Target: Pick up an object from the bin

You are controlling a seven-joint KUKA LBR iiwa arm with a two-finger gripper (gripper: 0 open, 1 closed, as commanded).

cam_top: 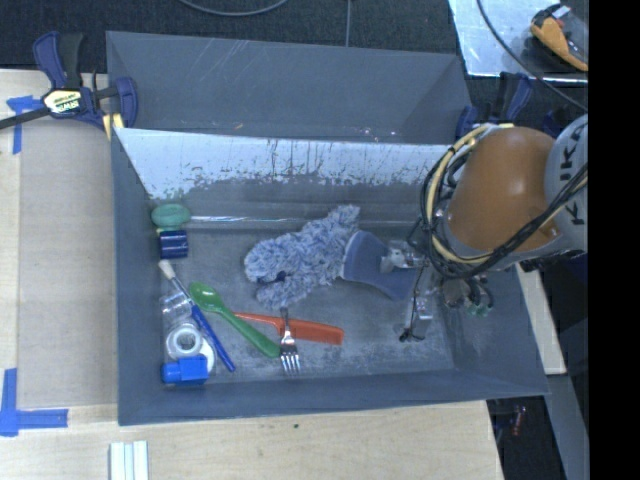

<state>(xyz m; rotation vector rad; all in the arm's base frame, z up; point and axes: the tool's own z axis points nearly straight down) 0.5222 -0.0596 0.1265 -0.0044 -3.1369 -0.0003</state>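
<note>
My gripper (414, 323) hangs low over the bin floor near the right wall, close to the front. Nothing shows in its grasp. Just to its upper left lies a shaggy blue-grey duster (300, 253), whose smooth blue end (368, 264) points at the gripper and reaches right up to it. Left of the gripper, a metal fork (300, 332) lies on the floor with its tines toward the front wall. A green plastic spoon (236, 320) lies beside it.
Along the left wall lie a small bottle with a green cap (171, 224), a blue pen (212, 338), a clear piece with a round ring (184, 342) and a blue block (187, 371). The arm's orange cover looms over the bin's right rim.
</note>
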